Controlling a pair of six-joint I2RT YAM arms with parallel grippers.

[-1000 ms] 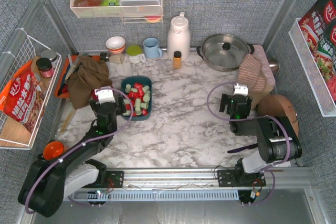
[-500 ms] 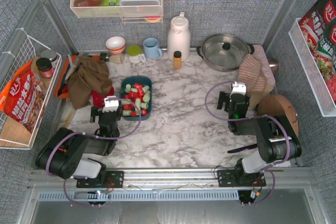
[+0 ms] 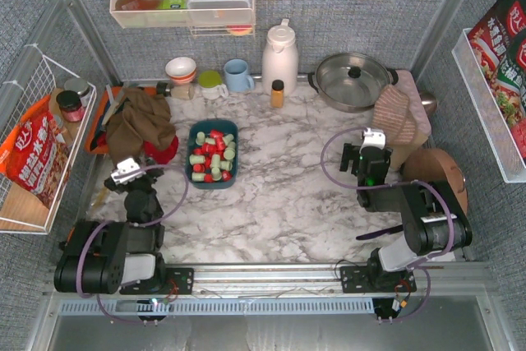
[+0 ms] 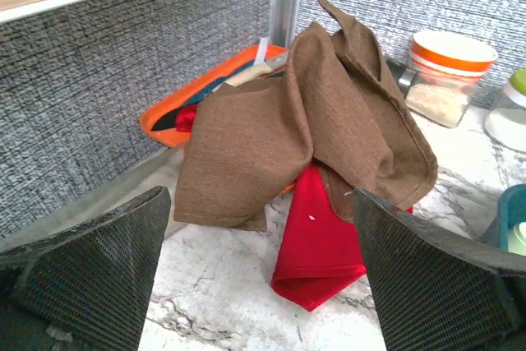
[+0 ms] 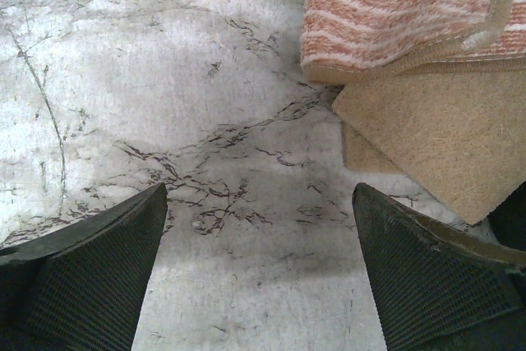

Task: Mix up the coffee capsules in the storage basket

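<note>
Teal storage basket (image 3: 214,186) sat left of centre on the marble table (image 3: 279,195), red and mint coffee capsules (image 3: 212,154) jumbled together inside.
The left gripper (image 4: 259,228) hung open and empty near the left edge, facing a brown cloth (image 4: 304,121). The right gripper (image 5: 259,228) gaped empty over bare marble by the right edge, beside a striped towel (image 5: 411,6). Open marble lay between them.

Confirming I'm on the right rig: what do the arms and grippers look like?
Both the left arm and right arm are black with rounded joints, a looping purple cable and a white wrist block. The left gripper and right gripper have dark, mesh-textured fingers.
</note>
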